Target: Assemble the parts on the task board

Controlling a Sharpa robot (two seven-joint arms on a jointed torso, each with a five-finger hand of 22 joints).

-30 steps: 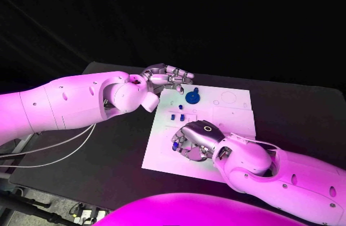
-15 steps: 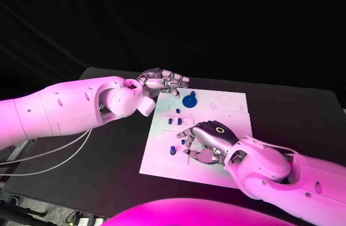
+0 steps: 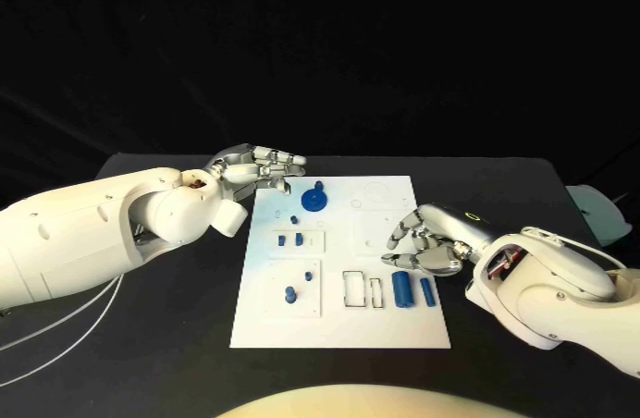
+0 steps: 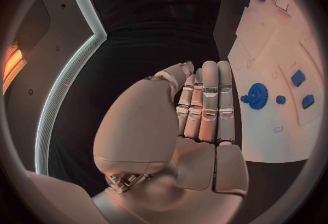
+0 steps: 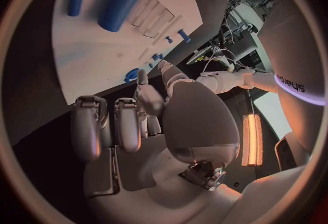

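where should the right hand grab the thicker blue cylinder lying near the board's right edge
Probably around the middle of the thicker blue cylinder, coming down from above with fingers on its two long sides. It lies flat on the task board, so only its top and sides are free. A thinner blue cylinder lies parallel beside it, leaving a narrow gap. The right hand hovers just beyond their far ends.

Task board (image 3: 340,330) is seen lying between the two hands. Left hand (image 3: 256,167) is held at its far left corner, fingers curled, nothing gripped; blue gear (image 3: 314,201) is just beside its fingertips. Right hand (image 3: 429,242) is held over the board's right edge, fingers curled in, empty. Two blue cylinders (image 3: 413,289) lie just below it.
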